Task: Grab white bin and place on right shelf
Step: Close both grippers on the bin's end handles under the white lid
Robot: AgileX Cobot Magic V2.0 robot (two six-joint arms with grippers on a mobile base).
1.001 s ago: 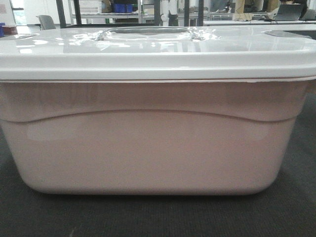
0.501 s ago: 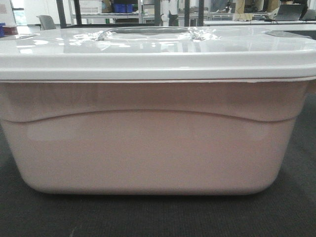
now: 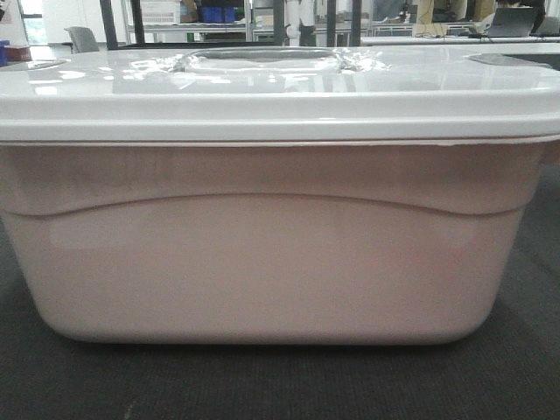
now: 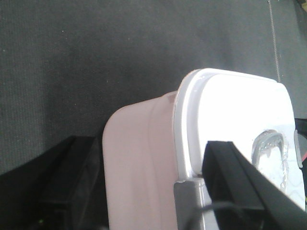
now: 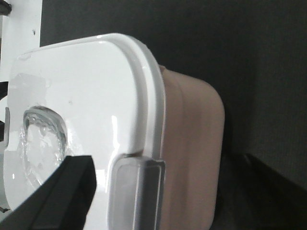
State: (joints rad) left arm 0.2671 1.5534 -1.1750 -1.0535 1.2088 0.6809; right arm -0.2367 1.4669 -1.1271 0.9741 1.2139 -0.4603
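Note:
The white bin [image 3: 271, 262] fills the front view, a pinkish tub under a glossy white lid [image 3: 280, 96], resting on dark carpet. In the left wrist view its end [image 4: 139, 158] lies between the wide-spread fingers of my left gripper [image 4: 146, 148]. One finger [image 4: 235, 187] is over the lid and the other [image 4: 72, 182] is beside the wall. My right gripper [image 5: 165, 163] straddles the other end [image 5: 192, 143] the same way, around a grey latch [image 5: 136, 191], with gaps showing. Both are open. The right shelf is out of view.
Dark carpet [image 3: 525, 376] surrounds the bin. Far behind it stand dark uprights [image 3: 136, 22], a rack with blue crates [image 3: 217, 13], a grey chair [image 3: 83, 38] and desks [image 3: 437, 37].

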